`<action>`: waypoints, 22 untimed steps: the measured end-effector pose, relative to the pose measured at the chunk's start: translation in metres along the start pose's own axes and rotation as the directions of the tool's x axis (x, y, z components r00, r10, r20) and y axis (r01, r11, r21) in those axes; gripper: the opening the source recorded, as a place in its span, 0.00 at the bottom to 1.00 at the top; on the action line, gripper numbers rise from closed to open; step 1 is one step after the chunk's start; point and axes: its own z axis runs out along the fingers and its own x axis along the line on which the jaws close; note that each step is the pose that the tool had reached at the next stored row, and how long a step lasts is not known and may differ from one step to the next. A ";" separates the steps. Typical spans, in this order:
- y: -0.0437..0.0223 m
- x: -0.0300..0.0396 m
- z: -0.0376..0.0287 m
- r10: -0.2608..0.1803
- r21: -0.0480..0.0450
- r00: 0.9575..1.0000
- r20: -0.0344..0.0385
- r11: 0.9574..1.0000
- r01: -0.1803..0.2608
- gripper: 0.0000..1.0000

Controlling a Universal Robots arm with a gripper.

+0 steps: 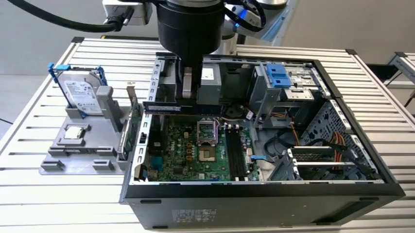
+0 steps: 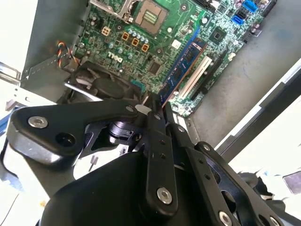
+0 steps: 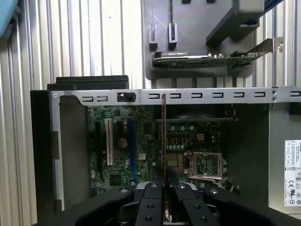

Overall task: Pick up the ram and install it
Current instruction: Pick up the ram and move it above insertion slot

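My gripper (image 1: 188, 102) is shut on the ram (image 1: 162, 108), a slim blue stick with dark chips. It hangs level over the back of the open computer case, above the green motherboard (image 1: 188, 150). In the second wrist view the ram (image 2: 186, 66) juts out from the gripper (image 2: 157, 107) over the board's long slots (image 2: 197, 77). The first wrist view has the ram (image 3: 163, 136) edge-on as a thin line rising from the gripper (image 3: 163, 187), over the motherboard (image 3: 188, 136). The black memory slots (image 1: 234, 155) lie beside the processor socket (image 1: 206, 131).
On the exterior view's left, a grey holder (image 1: 77, 160) carries a silver hard drive with blue rails (image 1: 84, 94) and an upright green expansion card (image 1: 133, 128). The case walls (image 1: 259, 187) ring the board. Drive cages and cables (image 1: 304, 141) fill the right side.
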 end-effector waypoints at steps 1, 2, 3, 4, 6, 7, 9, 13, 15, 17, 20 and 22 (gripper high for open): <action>-0.0011 0.0000 0.0000 0.000 0.000 1.000 0.000 1.000 0.000 0.00; -0.0022 -0.0001 0.0000 0.000 0.000 1.000 0.000 1.000 0.000 0.00; -0.0033 -0.0001 0.0000 0.000 0.000 1.000 0.000 1.000 0.000 0.00; -0.0044 -0.0002 -0.0001 0.000 0.000 1.000 0.000 1.000 0.000 0.00; -0.0065 -0.0003 -0.0001 0.000 0.000 1.000 0.000 1.000 0.000 0.00; -0.0077 -0.0003 -0.0002 0.000 0.000 1.000 0.000 1.000 0.000 0.00; -0.0098 -0.0004 -0.0002 0.000 0.000 1.000 0.000 1.000 0.000 0.00; -0.0141 -0.0006 -0.0003 0.000 0.000 1.000 0.000 1.000 0.000 0.00; -0.0162 -0.0007 -0.0003 0.000 0.000 1.000 0.000 1.000 0.000 0.00; -0.0184 -0.0008 -0.0003 0.000 0.000 1.000 0.000 1.000 0.000 0.00; -0.0216 -0.0009 -0.0004 0.000 0.000 1.000 0.000 1.000 0.000 0.00; -0.0238 -0.0010 -0.0004 0.000 0.000 1.000 0.000 1.000 0.000 0.00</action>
